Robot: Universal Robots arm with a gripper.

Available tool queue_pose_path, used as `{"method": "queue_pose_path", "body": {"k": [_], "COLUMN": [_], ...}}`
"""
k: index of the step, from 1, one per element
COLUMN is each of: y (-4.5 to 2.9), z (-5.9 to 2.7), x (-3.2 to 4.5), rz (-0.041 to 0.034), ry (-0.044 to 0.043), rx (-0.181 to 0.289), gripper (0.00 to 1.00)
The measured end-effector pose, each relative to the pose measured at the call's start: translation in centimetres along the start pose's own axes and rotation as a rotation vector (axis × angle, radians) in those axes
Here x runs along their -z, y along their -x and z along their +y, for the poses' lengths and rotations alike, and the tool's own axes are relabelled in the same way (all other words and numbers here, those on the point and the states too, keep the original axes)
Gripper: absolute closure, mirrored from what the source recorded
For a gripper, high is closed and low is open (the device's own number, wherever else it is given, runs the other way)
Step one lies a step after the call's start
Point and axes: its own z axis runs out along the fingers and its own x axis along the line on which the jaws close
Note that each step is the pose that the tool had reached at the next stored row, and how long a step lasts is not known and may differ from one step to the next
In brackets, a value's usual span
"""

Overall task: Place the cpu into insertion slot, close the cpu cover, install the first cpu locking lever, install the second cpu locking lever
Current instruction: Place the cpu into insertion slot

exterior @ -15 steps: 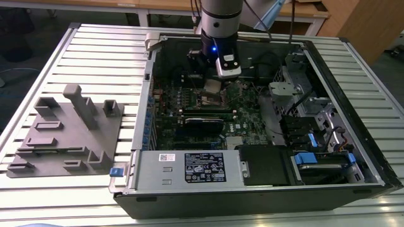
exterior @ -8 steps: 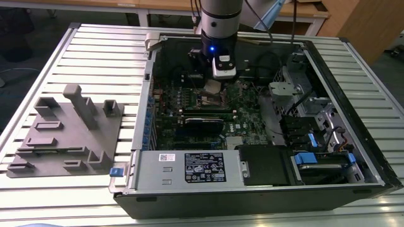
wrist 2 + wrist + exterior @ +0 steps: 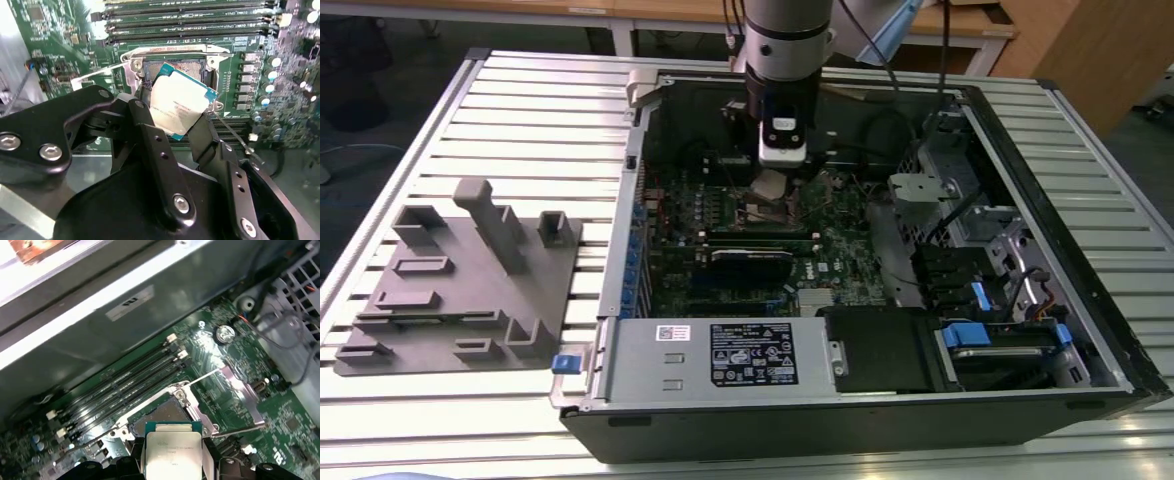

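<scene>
A slatted aluminium table (image 3: 520, 90) carries everything. Beyond its far edge are a dark grey floor (image 3: 400, 60) and pale wooden desks (image 3: 961, 20). Near the table's edge at the exterior view's left lies a grey fixture plate (image 3: 454, 290) with raised holders. Just beside it, filling the middle and the exterior view's right side of the table, an open computer case (image 3: 854, 430) lies on its side. A green motherboard (image 3: 680, 270) lines the case floor, and a silver labelled box (image 3: 720, 355) sits along the case's near edge.

The arm (image 3: 787, 40) reaches down from above into the case. Its gripper (image 3: 771, 185) has 2 black fingers (image 3: 150, 145) clamped on the cpu (image 3: 180, 102), 1 on each side. The chip is tilted, metal top towards the camera, just over the insertion slot (image 3: 165, 67) and not seated in it. Long black memory slots (image 3: 190, 25) run beside the slot. In the first wrist view the cpu cover (image 3: 239, 392) is swung back off the slot, resting over the board.

Blue-tabbed drive bays (image 3: 974, 335) fill the case's near corner on the exterior view's right.
</scene>
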Motion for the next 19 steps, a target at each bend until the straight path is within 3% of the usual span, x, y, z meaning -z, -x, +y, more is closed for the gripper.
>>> {"method": "queue_pose_path", "body": {"k": [19], "y": [-0.01], "z": [-0.02], "x": [-0.17], "rz": [-0.0276], "ry": [-0.011], "rx": [-0.294], "gripper": [0.46]}}
